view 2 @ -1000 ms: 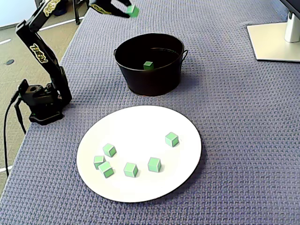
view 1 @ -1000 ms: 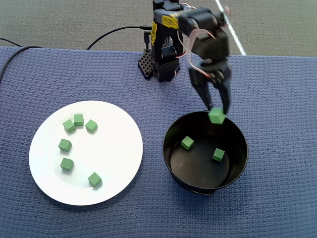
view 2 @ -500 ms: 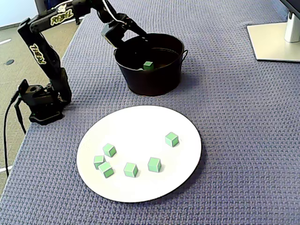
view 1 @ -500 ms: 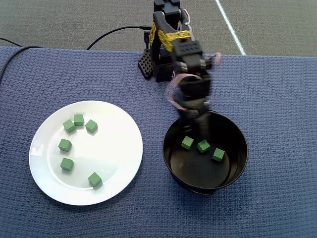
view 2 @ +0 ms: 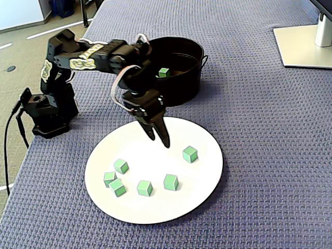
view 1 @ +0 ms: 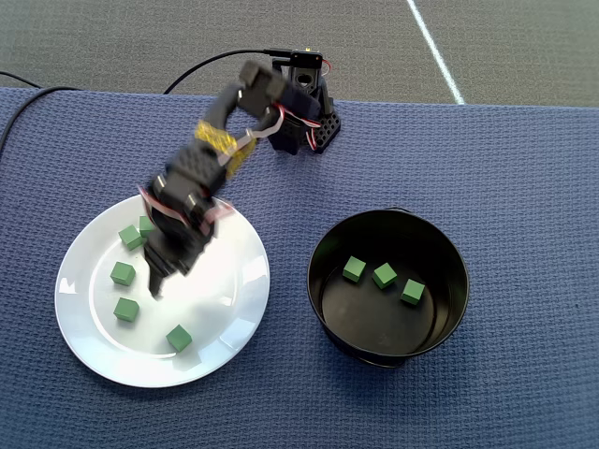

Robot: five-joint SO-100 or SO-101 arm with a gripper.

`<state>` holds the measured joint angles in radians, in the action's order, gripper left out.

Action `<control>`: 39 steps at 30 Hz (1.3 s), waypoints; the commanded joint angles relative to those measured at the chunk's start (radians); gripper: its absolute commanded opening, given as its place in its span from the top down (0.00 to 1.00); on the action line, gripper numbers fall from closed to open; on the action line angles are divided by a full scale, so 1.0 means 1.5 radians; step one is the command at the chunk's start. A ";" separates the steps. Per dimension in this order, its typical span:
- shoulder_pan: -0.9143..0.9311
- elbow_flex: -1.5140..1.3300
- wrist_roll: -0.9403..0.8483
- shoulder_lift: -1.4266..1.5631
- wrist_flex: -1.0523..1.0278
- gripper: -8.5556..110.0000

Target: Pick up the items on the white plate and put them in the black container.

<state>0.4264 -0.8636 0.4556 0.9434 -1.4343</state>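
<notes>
Several small green cubes (view 1: 122,273) (view 2: 170,181) lie on the left half of the white plate (view 1: 229,281) (view 2: 199,181) in the overhead view. My gripper (view 1: 154,281) (view 2: 161,142) hangs over the plate, pointing down, its fingers slightly apart with nothing between them. In the fixed view its tips are just left of one lone cube (view 2: 190,153). The arm hides part of the cubes at the plate's upper left in the overhead view. Right of the plate, the black container (view 1: 456,309) (view 2: 176,91) holds three cubes (view 1: 384,275).
The arm's base (view 1: 304,126) (view 2: 46,111) is clamped at the far edge of the blue mat, with a cable (view 1: 201,70) running off left. A grey monitor foot (view 2: 303,44) stands on the mat in the fixed view.
The cube that was held over the pot now lies inside it. The arm has swung from the pot across to the plate, with its gripper empty.
</notes>
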 commanded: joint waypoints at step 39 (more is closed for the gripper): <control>-0.047 0.088 -0.081 -0.169 0.162 0.91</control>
<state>0.3666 -0.7256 0.3482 0.6796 -1.2042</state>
